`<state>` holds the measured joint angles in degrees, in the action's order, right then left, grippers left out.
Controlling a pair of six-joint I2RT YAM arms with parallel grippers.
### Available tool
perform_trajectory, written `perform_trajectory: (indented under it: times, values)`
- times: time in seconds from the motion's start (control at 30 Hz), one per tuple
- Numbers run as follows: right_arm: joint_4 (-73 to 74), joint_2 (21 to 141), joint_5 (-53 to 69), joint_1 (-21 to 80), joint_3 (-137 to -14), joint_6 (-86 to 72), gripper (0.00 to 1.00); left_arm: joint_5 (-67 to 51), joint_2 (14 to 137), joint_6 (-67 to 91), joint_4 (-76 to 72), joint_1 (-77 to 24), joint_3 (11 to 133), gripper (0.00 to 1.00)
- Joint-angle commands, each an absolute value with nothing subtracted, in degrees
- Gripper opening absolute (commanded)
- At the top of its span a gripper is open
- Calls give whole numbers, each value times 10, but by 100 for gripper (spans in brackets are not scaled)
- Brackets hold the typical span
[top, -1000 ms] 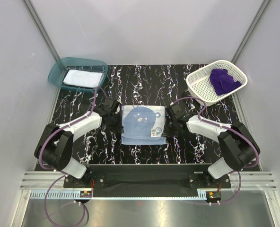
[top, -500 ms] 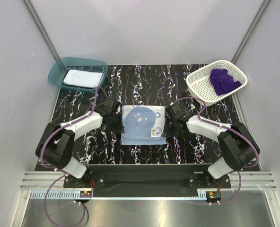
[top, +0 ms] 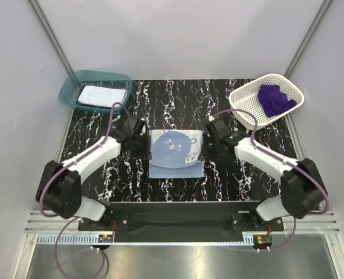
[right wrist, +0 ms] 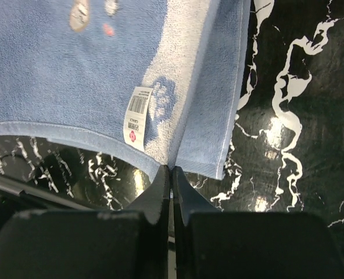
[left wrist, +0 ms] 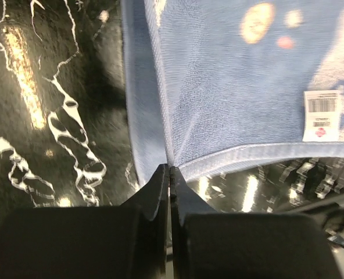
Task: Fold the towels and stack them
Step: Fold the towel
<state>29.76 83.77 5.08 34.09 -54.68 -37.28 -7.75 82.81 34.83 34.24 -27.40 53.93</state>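
Jaws of the left gripper (left wrist: 169,174) and right gripper (right wrist: 171,174) clench adjacent corners of the blue towel (top: 175,148), probably to fold it evenly.

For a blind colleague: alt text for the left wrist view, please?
The left gripper, shut, pinches a corner of the light blue towel on the black marbled table; a white barcode tag sits near its hem.

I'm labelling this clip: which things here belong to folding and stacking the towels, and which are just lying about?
Job: blue towel, white towel, purple towel.
Lying about: teal bin holding the white towel, mesh basket holding the purple one.
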Motion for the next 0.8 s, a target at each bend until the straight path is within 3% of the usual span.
perform_trajectory:
  times: [0.0, 0.27, 0.63, 0.67, 0.77]
  values:
    - [325, 788, 58, 347, -537, -358, 0, -76, 766, 367, 356, -282, 530, 0]
    - [183, 788, 89, 346, -382, -395, 0, -121, 749, 421, 216, -293, 346, 0]
    - [181, 797, 68, 347, -368, -394, 1, -100, 773, 404, 227, -294, 355, 0]
    - [185, 796, 69, 346, -369, -394, 9, -100, 776, 403, 236, -294, 359, 9]
    - [208, 780, 56, 347, -383, -395, 23, -85, 766, 391, 276, -294, 389, 41]
